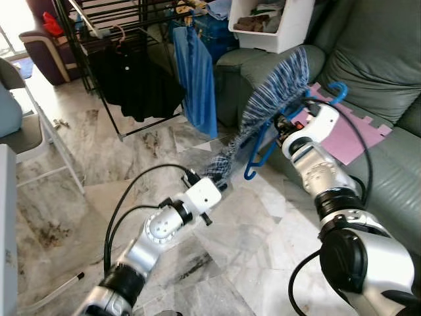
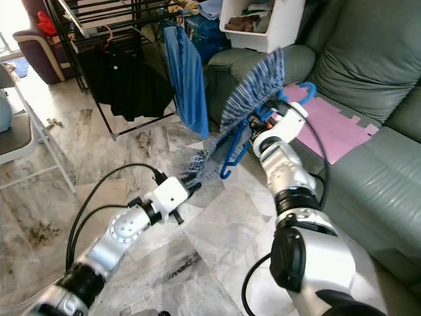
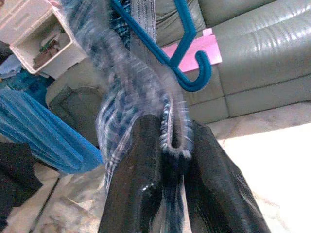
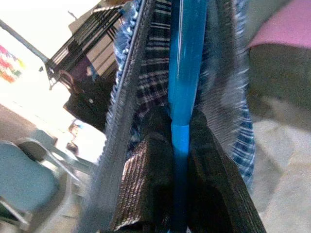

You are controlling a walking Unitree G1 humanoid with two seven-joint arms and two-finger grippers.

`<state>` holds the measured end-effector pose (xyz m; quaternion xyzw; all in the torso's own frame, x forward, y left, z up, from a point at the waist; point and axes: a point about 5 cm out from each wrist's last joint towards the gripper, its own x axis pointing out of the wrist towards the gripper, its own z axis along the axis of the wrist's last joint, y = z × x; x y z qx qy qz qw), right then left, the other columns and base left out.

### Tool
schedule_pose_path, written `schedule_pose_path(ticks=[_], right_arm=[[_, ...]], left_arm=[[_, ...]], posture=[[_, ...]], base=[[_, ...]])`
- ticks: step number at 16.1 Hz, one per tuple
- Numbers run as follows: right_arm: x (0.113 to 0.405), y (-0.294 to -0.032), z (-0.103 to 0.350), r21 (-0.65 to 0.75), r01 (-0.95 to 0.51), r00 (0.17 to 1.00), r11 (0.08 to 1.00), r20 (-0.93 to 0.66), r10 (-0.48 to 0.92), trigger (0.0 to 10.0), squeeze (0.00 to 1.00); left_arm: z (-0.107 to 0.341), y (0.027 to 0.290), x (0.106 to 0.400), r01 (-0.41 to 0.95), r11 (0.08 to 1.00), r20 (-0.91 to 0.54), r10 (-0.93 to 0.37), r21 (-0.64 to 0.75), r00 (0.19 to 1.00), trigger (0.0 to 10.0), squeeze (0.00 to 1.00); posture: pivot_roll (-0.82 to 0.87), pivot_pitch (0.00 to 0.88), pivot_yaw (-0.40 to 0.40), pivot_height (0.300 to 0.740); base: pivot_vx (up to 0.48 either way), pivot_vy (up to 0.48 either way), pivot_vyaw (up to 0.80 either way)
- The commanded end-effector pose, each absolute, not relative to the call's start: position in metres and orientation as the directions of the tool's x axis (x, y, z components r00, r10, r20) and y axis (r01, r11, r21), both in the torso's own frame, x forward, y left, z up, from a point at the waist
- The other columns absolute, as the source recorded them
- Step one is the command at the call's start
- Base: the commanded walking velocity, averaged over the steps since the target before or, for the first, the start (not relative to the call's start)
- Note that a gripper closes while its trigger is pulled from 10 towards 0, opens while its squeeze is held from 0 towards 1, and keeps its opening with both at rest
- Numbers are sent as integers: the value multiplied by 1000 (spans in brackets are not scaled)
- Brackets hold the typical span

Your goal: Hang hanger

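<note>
A blue plastic hanger (image 1: 263,141) carries a blue-and-white plaid garment (image 1: 273,92) that is held up in the air between my two grippers, in front of the sofa. My right gripper (image 1: 284,125) is shut on the hanger's bar, which runs between its fingers (image 4: 146,194) in the right wrist view. My left gripper (image 1: 222,183) is lower, over the marble floor, and is shut on the garment's bottom hem (image 3: 172,141). The hanger's hook (image 3: 197,73) curls above that hem in the left wrist view. A black drying rack (image 1: 105,26) stands at the back left.
A black shirt (image 1: 131,79) and a blue garment (image 1: 197,79) hang on the rack. A grey-green sofa (image 1: 368,79) with a pink mat (image 1: 355,135) lies to the right, a white bin (image 1: 273,23) on its arm. A folding chair (image 1: 26,125) stands on the left.
</note>
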<state>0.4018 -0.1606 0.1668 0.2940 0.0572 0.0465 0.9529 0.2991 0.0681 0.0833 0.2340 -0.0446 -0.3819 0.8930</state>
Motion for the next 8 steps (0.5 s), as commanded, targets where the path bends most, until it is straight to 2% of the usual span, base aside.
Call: schedule_pose_path(ticks=[1,3,5,6,7,8], right_arm=[[402,-162,175,498,-85,993,863,-29,115,10000,0],[399,-160,174,350,-146,989,925,23,147,10000,0],[395,-160,171,215,-198,980,956,65,188,10000,0],[392,-162,166,192,-222,975,956,64,213,10000,0],[389,-164,161,154,-237,971,959,55,232,10000,0],[381,-170,150,66,-284,959,957,36,282,10000,0]], left_arm=[[85,64,297,675,581,-102,-719,455,687,10000,1000],[82,57,288,708,553,-112,-749,438,654,10000,1000],[80,52,280,735,535,-113,-772,416,626,10000,1000],[82,49,277,741,537,-102,-778,403,619,10000,1000],[85,50,276,726,562,-72,-769,396,635,10000,1000],[98,61,282,623,674,47,-693,397,720,10000,1000]], posture=[[-129,0,22,740],[-127,0,20,740],[-125,0,19,740],[-120,0,12,740],[-120,0,12,740],[-118,0,11,740]], base=[[0,0,0],[0,0,0],[0,0,0],[0,0,0],[0,0,0],[0,0,0]])
